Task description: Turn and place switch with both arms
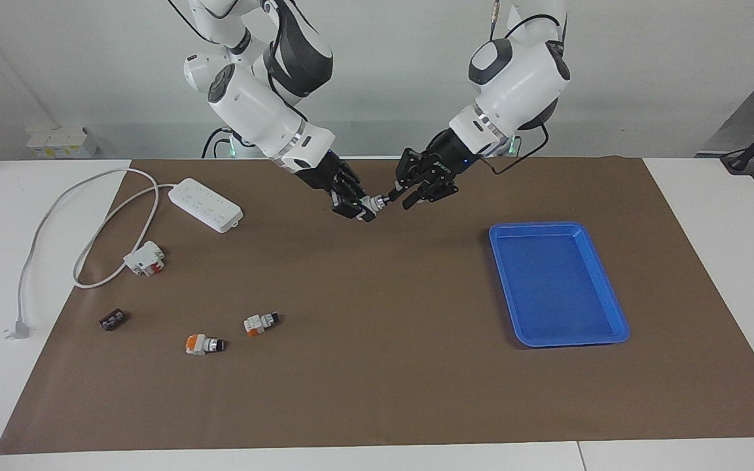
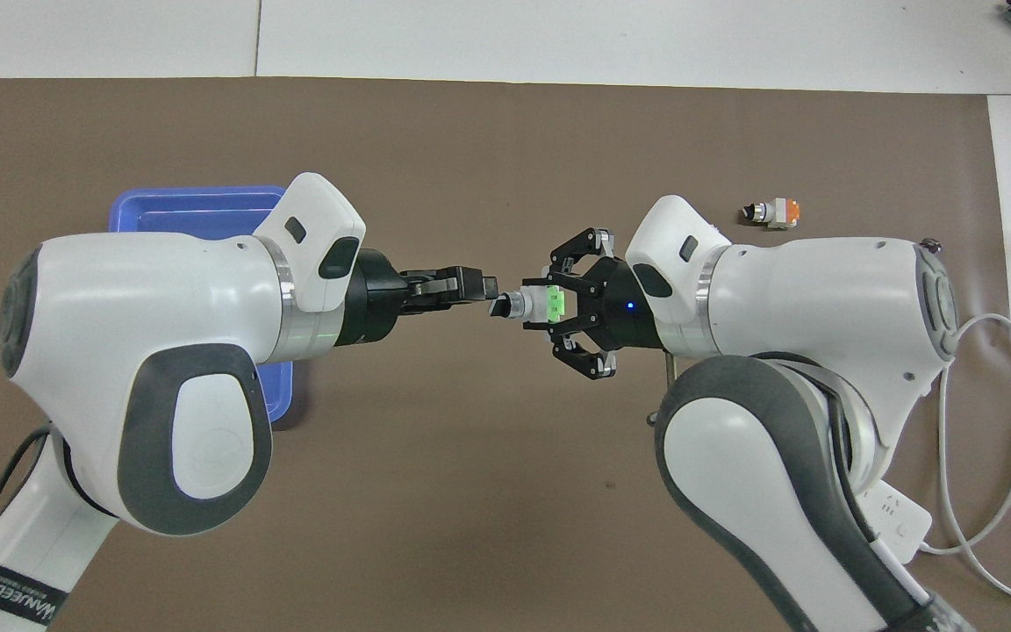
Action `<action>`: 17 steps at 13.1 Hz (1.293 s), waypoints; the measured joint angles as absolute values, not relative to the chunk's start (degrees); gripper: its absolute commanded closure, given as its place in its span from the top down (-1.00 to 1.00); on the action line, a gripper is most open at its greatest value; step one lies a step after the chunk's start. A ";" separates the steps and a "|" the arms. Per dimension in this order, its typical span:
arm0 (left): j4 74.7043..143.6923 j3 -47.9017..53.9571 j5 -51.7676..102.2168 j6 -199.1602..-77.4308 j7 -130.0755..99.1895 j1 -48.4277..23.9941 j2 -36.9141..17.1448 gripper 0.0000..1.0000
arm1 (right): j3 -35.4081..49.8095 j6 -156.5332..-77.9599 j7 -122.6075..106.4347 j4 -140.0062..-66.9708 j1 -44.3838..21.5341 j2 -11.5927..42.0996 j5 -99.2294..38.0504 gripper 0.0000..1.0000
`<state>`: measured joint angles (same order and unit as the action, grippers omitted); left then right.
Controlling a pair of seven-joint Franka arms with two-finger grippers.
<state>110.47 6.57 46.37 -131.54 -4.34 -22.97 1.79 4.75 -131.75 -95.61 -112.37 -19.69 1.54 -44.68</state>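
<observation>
My right gripper [image 1: 359,209] is shut on the switch [image 1: 370,205] and holds it in the air over the middle of the brown mat, near the robots' end. In the overhead view the switch [image 2: 541,305] shows its green patch on top, between the right gripper's [image 2: 553,305] fingers. Its silver collar and black knob end point at my left gripper [image 2: 481,288]. My left gripper [image 1: 398,195] is open, with its fingertips right at the knob end. I cannot tell whether they touch it.
A blue tray [image 1: 612,314] lies toward the left arm's end, partly under that arm in the overhead view [image 2: 132,204]. Two orange switches [image 1: 203,343] [image 1: 260,322], a white-and-red block [image 1: 144,257], a small black part [image 1: 112,320] and a power strip [image 1: 210,204] lie toward the right arm's end.
</observation>
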 measured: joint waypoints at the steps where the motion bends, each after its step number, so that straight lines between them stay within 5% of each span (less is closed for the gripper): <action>1: 110.48 6.51 46.78 -131.07 -3.64 -22.96 2.32 -0.33 | 4.75 -131.76 -95.34 -112.37 -19.69 1.54 -44.69 -1.00; 17: 115.29 6.32 50.34 -134.32 20.75 -22.54 3.92 -0.33 | 4.91 -131.76 -92.86 -112.37 -19.89 1.54 -44.72 -1.00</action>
<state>115.29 6.32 50.34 -134.32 20.75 -22.54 3.92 4.91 -131.76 -92.86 -112.37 -19.89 1.54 -44.72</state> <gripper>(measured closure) 0.670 0.586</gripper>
